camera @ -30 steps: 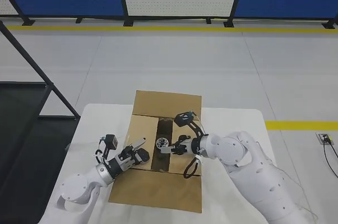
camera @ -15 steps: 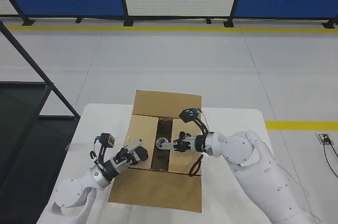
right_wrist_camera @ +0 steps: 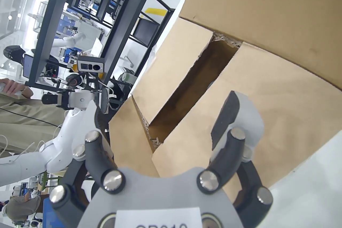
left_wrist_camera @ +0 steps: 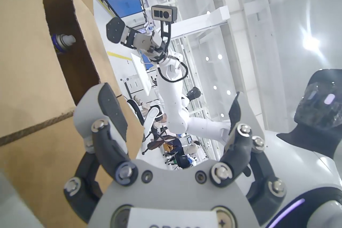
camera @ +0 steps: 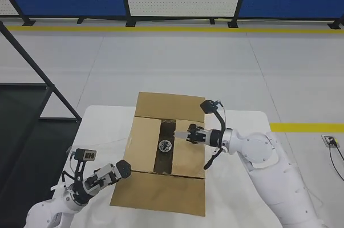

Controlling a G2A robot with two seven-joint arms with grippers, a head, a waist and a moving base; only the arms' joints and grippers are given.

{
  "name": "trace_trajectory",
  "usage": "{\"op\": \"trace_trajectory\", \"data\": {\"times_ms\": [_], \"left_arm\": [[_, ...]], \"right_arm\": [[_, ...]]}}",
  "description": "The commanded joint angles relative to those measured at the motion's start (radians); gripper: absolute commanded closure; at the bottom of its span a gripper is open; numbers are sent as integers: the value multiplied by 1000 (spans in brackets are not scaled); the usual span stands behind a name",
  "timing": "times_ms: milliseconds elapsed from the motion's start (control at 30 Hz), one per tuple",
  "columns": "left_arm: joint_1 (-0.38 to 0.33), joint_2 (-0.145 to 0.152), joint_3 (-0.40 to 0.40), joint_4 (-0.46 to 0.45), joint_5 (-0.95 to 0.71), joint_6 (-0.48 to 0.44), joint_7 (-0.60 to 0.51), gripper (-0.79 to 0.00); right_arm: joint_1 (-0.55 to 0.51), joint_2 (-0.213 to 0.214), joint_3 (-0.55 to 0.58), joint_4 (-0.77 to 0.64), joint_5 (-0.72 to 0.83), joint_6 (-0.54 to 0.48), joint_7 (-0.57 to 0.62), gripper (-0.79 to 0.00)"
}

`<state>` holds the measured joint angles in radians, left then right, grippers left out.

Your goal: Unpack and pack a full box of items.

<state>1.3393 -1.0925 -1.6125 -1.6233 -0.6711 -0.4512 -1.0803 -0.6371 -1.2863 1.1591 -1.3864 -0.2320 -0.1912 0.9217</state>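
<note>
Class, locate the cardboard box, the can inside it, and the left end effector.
cardboard box [camera: 142, 142]: top view, on a top flap.
can [camera: 165, 145]: top view, on its round top.
left end effector [left_wrist_camera: 172, 96]: left wrist view, midway between its open fingertips.

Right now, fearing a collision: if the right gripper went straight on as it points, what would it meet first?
Probably the cardboard box: the right gripper aims at the open gap in its top, though its height is unclear.
</note>
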Motion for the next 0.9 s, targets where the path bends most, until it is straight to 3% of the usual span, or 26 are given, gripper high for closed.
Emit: {"op": "trace_trajectory", "data": {"times_ms": [0,167,567,667,867], "left_arm": [[18,2,-15,25,-74,-8,-65,-785],[51,9,-53,83,-126,-33,-155,-785],[62,10,-68,90,-117,-30,-141,-785],[60,8,-48,65,-99,-10,-97,-785],[68,12,-80,77,-126,1,-97,-785]], "right_arm": [[-1,4,12,1,-6,7,-9,-785],[1,10,26,5,-29,51,-11,-785],[8,14,26,4,-61,82,10,-785],[-8,12,25,10,-48,78,-45,-785],[31,10,56,146,62,-29,-92,-785]]}}
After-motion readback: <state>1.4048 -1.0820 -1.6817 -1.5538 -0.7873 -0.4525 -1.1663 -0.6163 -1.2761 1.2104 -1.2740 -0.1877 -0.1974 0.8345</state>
